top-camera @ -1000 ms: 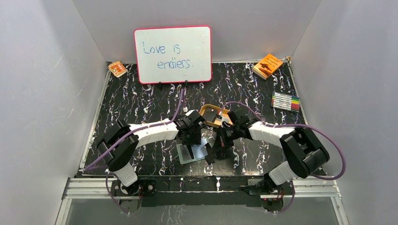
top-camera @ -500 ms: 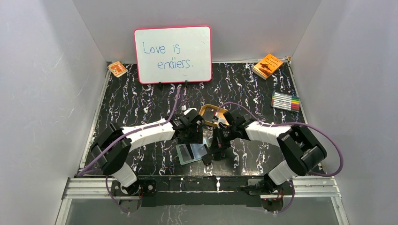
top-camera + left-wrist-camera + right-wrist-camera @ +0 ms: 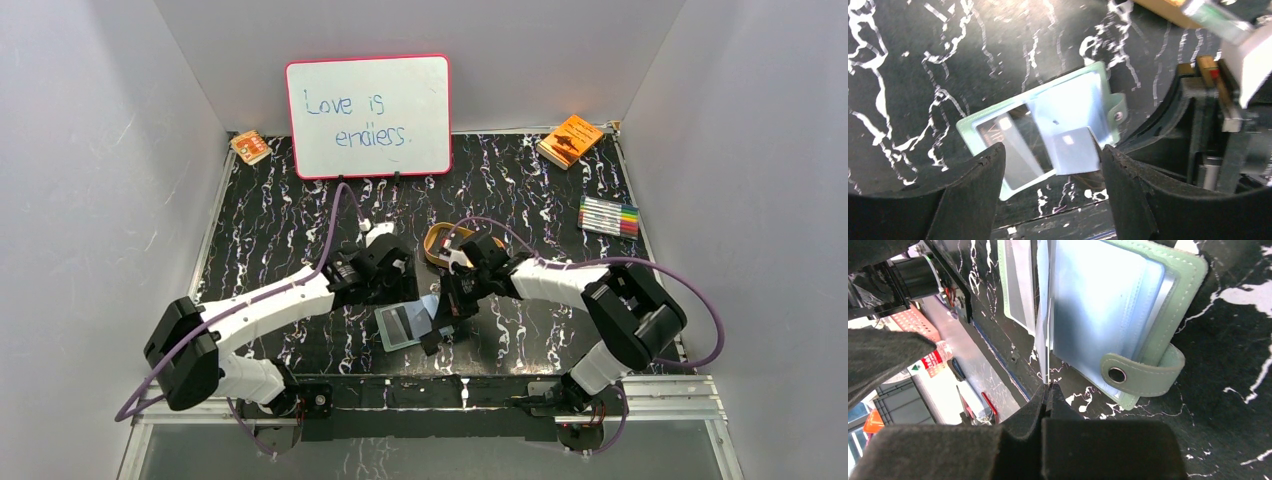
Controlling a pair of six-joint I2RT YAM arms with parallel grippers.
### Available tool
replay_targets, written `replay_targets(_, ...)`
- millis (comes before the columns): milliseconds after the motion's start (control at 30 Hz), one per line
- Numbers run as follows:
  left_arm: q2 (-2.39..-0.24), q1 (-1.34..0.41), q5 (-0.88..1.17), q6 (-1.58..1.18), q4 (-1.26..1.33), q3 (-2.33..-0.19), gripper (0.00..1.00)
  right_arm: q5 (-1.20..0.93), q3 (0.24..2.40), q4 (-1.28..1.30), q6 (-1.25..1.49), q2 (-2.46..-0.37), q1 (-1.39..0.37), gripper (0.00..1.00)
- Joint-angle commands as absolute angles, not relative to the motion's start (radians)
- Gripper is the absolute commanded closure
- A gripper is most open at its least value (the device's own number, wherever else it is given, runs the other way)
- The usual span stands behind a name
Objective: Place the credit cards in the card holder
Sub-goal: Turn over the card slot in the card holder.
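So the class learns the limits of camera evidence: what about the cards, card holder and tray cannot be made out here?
1. What the tray holds: in the top view the right arm covers part of it; the left wrist view cuts it off at the top edge.
2. Print on the card inside the card holder: left wrist view, blurred under sleeve glare.
3. Cards in the other sleeves: right wrist view, the leaves overlap and one is seen edge-on.
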State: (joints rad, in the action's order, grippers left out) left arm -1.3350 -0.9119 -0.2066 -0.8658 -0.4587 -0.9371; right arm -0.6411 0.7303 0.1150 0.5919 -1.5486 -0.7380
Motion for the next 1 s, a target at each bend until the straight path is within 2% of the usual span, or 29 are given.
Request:
replay_targets(0,-1.282,-0.914,-0.246,-0.912,-0.517,-0.875,0.32,-0.629,0.779,0.071,0.611,-1.575,-0.769,1.0)
replay_targets(433,-1.243,-0.914,-0.252,-0.947,-0.522,-0.788,0.33,-0.571,0.815,0.074,0.64,-1.572,-0.813,1.0)
replay_targets(967,-1.213,-0.914,-0.29,-0.96,-0.551,-0.784,0.33,-0.526,0.867,0.117,0.641,-1.534,-0.825,1.0)
